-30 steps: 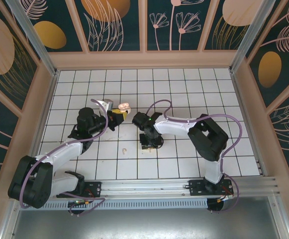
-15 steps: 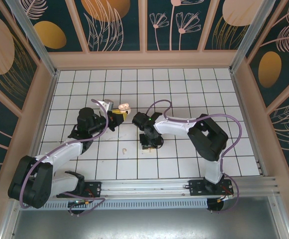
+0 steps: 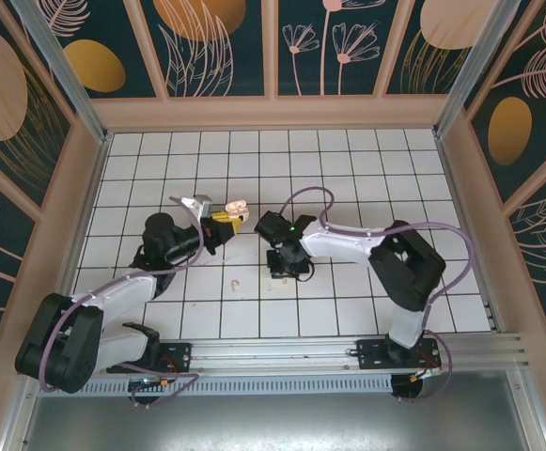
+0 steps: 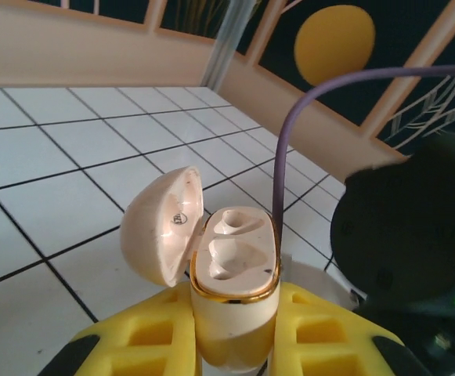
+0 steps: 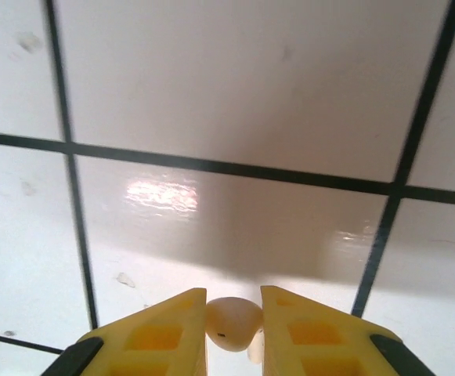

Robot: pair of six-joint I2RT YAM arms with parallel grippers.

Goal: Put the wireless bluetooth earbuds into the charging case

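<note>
Right wrist: right pincer (image 5: 233,313) clamps pale rounded earbud (image 5: 232,323); left pincer (image 4: 235,341) grips open cream case (image 4: 235,258).

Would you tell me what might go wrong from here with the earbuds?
The right claw pinches the small pale curved earbud only at its fingertips, so it may slip or twist when lifted.
The cream gold-rimmed plastic charging case in the left claw has small moulded wells; a misaligned earbud could jam.
The second pale earbud lies loose on the white tiles and could get knocked.
</note>
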